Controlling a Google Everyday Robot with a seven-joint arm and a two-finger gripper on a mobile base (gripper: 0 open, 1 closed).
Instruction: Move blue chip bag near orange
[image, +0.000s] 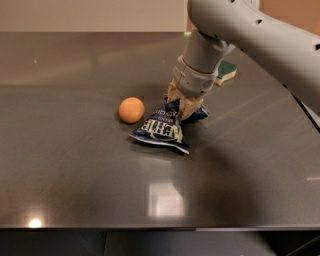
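The blue chip bag lies on the dark table, its white lettering facing the camera and its lower edge on the surface. My gripper comes down from the upper right and is opening at the bag's top end. The orange sits on the table just left of the bag, a small gap apart from it. The bag's top is partly hidden by the tan fingers.
A green-and-yellow sponge lies at the back, right of the arm and partly hidden by it. The grey arm spans the upper right. The table's front edge runs along the bottom.
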